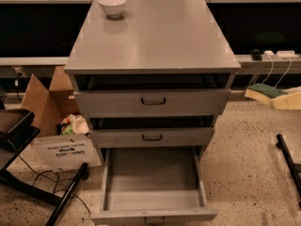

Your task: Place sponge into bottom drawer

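The sponge (261, 91), pale yellow foam with a dark green face, hangs in the air to the right of the grey cabinet at the height of the top drawer. My gripper (278, 99) comes in from the right edge and is shut on the sponge's right end. The bottom drawer (153, 179) is pulled out at the lower middle, a shallow grey tray with nothing in it. The sponge is well to the right of the drawer and above it.
The two upper drawers (153, 101) are slightly open. A white bowl (112, 5) sits at the cabinet top's back left. A cardboard box (43, 99) and a black stand (21, 140) are on the left. A black bar (289, 160) lies on the floor at the right.
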Controlling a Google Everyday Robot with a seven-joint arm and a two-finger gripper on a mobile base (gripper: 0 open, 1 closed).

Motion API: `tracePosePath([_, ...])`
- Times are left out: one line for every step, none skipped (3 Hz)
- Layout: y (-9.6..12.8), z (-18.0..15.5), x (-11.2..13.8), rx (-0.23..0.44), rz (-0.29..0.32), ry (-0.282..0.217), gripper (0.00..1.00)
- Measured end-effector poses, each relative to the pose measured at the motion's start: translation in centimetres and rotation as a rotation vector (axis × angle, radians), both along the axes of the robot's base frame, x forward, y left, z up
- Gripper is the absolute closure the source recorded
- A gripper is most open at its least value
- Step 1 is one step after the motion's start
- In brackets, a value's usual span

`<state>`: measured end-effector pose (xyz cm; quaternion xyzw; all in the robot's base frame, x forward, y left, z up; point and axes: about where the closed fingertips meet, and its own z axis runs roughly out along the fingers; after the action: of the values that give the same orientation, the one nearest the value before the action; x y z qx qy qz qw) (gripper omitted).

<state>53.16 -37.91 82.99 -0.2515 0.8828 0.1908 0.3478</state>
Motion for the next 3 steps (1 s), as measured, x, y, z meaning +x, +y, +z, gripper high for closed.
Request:
tracePosePath([0.0,0.1,0.0,-0.011,0.000,0.009,1.00])
tracePosePath([0.2,0.2,0.4,-0.003,-0.015,0.002,1.00])
tracePosePath([1.0,1.6,-0.5,-0.044,-0.023,-0.067,1.00])
